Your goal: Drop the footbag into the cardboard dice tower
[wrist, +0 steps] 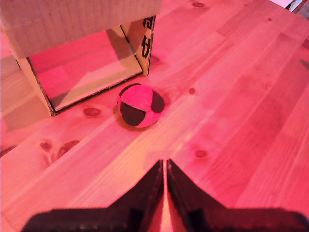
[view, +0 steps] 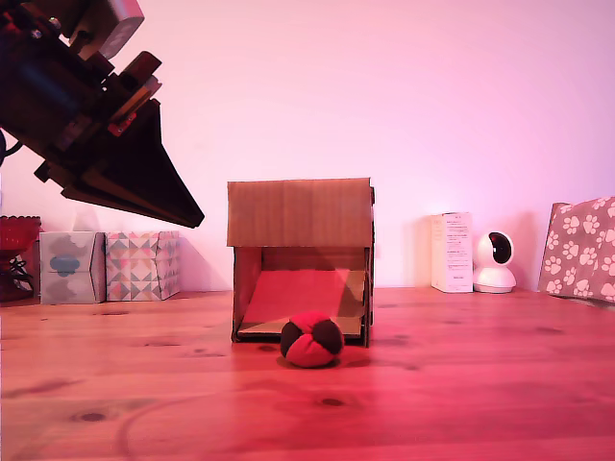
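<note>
Your gripper [wrist: 164, 166] carries nothing: the wrist view shows its two dark fingers [wrist: 145, 193] drawn together to a thin slit at the tips, with only bare wood beyond them. It hangs high at the exterior view's left, well apart from the work. The footbag [view: 311, 339] lies on the wooden table [view: 480, 384], just in front of the lower opening of the cardboard dice tower [view: 300, 213], at the foot of its sloped ramp [view: 303, 293]. Judged from that, either nothing has been picked up yet or the ball has already run through; you cannot settle which from these views. The tower's top opening is not visible in either view, and the arm itself is cut off at the frame edge.
</note>
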{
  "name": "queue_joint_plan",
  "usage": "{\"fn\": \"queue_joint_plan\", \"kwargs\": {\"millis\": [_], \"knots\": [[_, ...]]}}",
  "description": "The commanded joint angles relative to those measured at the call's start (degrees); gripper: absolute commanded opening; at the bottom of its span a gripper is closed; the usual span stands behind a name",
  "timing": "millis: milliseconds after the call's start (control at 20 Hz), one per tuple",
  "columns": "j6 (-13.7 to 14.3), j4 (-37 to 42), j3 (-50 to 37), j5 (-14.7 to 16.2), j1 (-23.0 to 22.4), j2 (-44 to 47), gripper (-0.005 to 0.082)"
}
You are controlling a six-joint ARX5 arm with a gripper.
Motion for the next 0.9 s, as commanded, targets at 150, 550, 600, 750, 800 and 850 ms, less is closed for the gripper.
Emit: {"fn": "queue_joint_plan", "kwargs": {"millis": [150,550,600,750,800,850], "knots": [[-0.15,1.53,0.11,0.17,-0.15,-0.44,-0.0019],[-0.26,1.75,0.11,0.17,-0.15,-0.44,-0.0019],[-0.22,2.12,0.11,0.17,-0.15,-0.42,-0.0019],[-0.26,8.52,0.11,0.55,-0.90,-0.35,-0.0019],[-0.35,11.39,0.11,0.59,-1.53,-0.35,-0.0019],[-0.37,13.88,0.11,0.57,-2.05,-0.33,-0.0019]]}}
